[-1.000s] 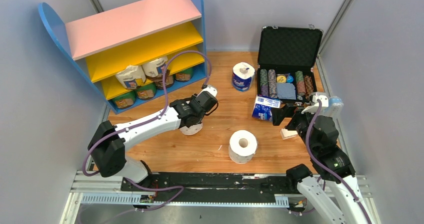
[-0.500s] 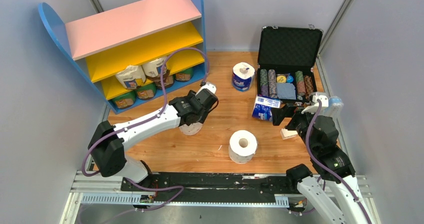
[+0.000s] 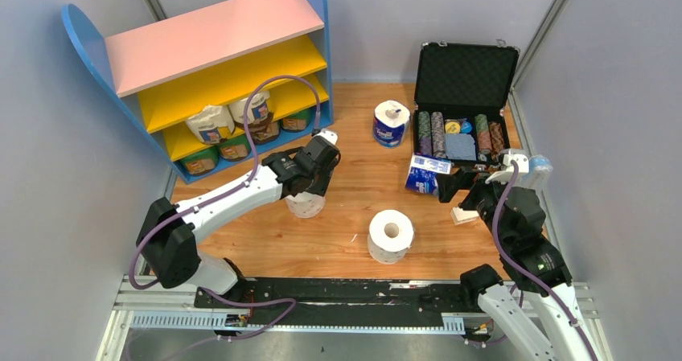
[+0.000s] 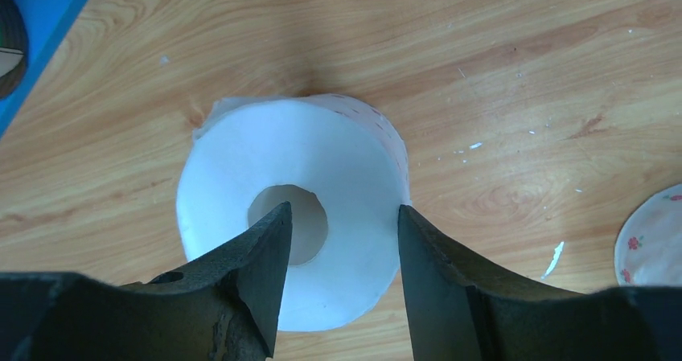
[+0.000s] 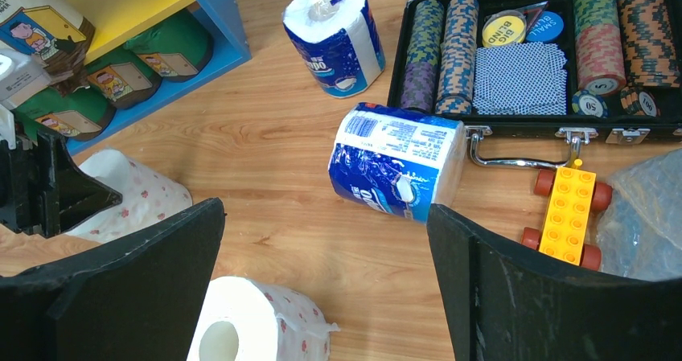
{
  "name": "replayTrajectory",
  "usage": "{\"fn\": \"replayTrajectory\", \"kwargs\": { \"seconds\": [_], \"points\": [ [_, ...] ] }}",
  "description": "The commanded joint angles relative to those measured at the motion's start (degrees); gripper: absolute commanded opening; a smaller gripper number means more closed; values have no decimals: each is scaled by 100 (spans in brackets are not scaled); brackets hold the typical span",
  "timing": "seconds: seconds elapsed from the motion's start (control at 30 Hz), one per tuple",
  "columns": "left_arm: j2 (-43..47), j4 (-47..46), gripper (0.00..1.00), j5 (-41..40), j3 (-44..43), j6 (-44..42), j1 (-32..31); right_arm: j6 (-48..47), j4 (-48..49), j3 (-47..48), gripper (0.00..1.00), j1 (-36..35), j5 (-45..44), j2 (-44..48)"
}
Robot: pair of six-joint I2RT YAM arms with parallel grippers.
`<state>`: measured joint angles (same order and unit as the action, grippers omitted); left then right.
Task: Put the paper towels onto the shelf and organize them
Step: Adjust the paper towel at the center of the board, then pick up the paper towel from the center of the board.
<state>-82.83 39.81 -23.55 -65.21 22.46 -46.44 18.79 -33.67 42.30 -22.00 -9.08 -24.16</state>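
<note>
The left gripper (image 4: 342, 256) hangs over a bare white paper roll with a hollow core (image 4: 293, 216) standing on end on the wooden table (image 3: 346, 240). One finger (image 4: 257, 272) lies across the core hole, the other (image 4: 434, 272) at the roll's right edge; whether they pinch the roll wall I cannot tell. This roll sits just near of the blue-sided wooden shelf with pink top and yellow inner boards (image 3: 213, 31), close to its low blue front edge. Green-wrapped rolls (image 3: 233, 146) line the bottom tier, cream-wrapped rolls (image 3: 211, 122) sit above them, and the top yellow tier has room.

The right gripper (image 5: 326, 272) is spread wide, holding nothing, above open wood. Ahead of it a blue-white printed roll (image 5: 398, 168) lies on its side beside the black foam-lined case (image 3: 466, 75). Another printed roll (image 3: 391, 122) stands further off, and a second bare white roll (image 3: 391, 234) lies near the table's near edge.
</note>
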Motion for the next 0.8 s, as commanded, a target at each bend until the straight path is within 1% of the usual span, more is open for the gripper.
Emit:
{"fn": "replayTrajectory", "kwargs": {
  "seconds": [0.0, 0.23, 0.3, 0.47, 0.5, 0.57, 0.63, 0.77],
  "points": [
    [148, -88, 59, 416, 139, 195, 133, 11, 128, 42, 100, 11, -24, 44],
    [152, -166, 59, 628, 245, 216, 238, 16, 132, 50, 100, 9, -21, 49],
    [134, -190, 57, 616, 243, 196, 240, 17, 130, 47, 100, 10, -31, 49],
    [74, -194, 41, 603, 189, 136, 240, 20, 130, 50, 100, 11, -39, 54],
    [85, -156, 37, 583, 135, 86, 240, 13, 132, 42, 100, 11, -41, 55],
    [123, -60, 30, 502, -33, -11, 240, 11, 134, 47, 100, 7, -32, 59],
    [159, 58, 26, 417, -275, -153, 240, 10, 131, 50, 100, 11, -30, 44],
    [172, 365, 21, 163, -881, -465, 240, 11, 133, 50, 100, 11, -36, 65]
  ]
}}
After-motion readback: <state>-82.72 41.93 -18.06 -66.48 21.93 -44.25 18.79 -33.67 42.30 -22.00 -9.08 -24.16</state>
